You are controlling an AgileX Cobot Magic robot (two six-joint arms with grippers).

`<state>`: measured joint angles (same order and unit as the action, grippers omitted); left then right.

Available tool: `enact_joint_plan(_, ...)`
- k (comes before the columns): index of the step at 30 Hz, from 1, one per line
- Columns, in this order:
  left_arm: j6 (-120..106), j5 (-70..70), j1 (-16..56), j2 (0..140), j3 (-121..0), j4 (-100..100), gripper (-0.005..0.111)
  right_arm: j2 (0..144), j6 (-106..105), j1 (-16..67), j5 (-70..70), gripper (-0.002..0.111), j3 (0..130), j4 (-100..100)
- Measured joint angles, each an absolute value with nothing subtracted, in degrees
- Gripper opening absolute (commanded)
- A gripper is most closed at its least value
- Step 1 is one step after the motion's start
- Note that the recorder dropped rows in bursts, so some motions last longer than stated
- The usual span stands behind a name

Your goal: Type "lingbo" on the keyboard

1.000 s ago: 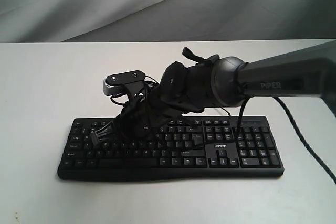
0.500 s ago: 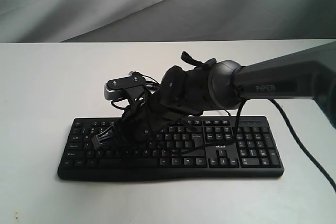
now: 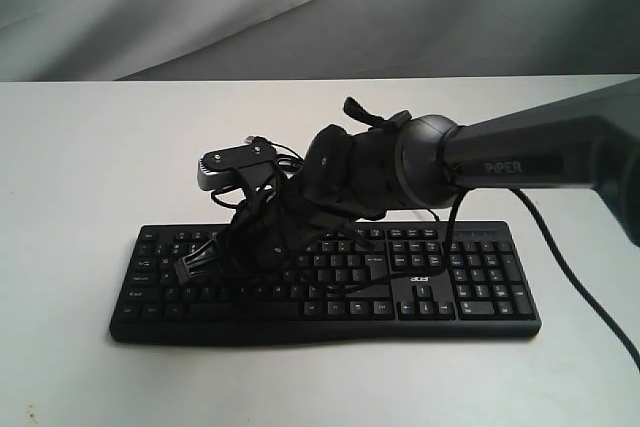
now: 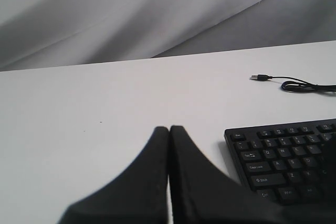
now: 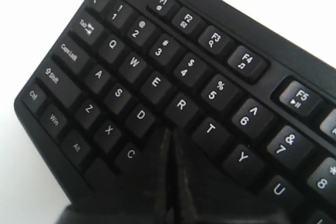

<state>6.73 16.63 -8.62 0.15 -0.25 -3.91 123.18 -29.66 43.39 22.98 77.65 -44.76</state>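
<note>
Keyboard (image 3: 440,297) lying long-ways, right claw (image 3: 192,267) shut tight over its left letter keys.
The keyboard runs from 9 to 3 o'clock on the desk (image 3: 80,167), with its near edge at 6. The right arm reaches in from 3, and its tip sits next to D and R, about where F and G are. I cannot tell which key it touches. If G is the key now, B waits close by at 5 o'clock, and O is well off toward 2. The left claw (image 4: 169,128) is shut too, off the 9 o'clock end. Open desk lies all round.
</note>
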Motion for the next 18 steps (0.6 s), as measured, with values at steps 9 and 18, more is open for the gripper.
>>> enact_joint_plan(9, 6.73, 16.63, -8.62, 0.15, -0.25, -3.91, 0.001, 123.26, -28.32, 43.39, 23.09, 0.0, 77.65, -43.47)
enact_joint_plan(18, 6.73, 16.63, -8.62, 0.15, -0.25, -3.91, 0.001, 123.31, -28.03, 43.39, 23.09, 0.0, 77.65, -43.47)
